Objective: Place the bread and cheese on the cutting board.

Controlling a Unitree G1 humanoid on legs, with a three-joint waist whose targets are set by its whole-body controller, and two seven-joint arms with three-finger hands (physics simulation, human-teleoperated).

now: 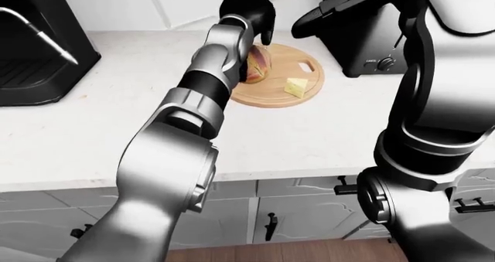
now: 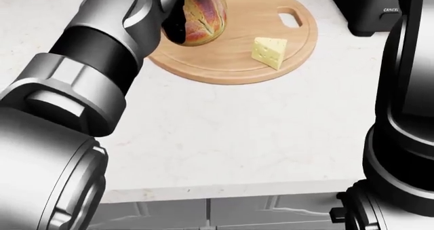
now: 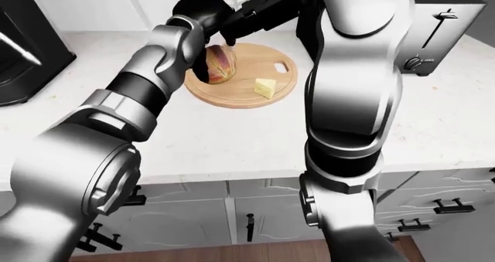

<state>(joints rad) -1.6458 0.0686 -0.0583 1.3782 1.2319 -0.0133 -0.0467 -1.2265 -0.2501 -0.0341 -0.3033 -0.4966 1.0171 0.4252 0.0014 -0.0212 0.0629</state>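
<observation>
Left hand [image 1: 248,15], black and three-fingered, reaches across the white counter [image 2: 224,133] with its fingers curled down around the bread loaf [image 2: 202,17]; the grip looks closed on the loaf, though the contact itself is hidden behind the wrist. The loaf stands on end, long axis roughly upright, directly beneath the hand and over the far left part of the round wooden cutting board [image 2: 237,62]. Whether its lower end touches the board cannot be told. The cheese wedge [image 2: 269,51] already lies on the board, to the right of the loaf and apart from it. The right hand [image 3: 267,4] is raised near the black toaster [image 1: 364,36], holding nothing visible; how far it is open is unclear. Judged next: the loaf need only go straight down and be released, the left hand being the one in place.
</observation>
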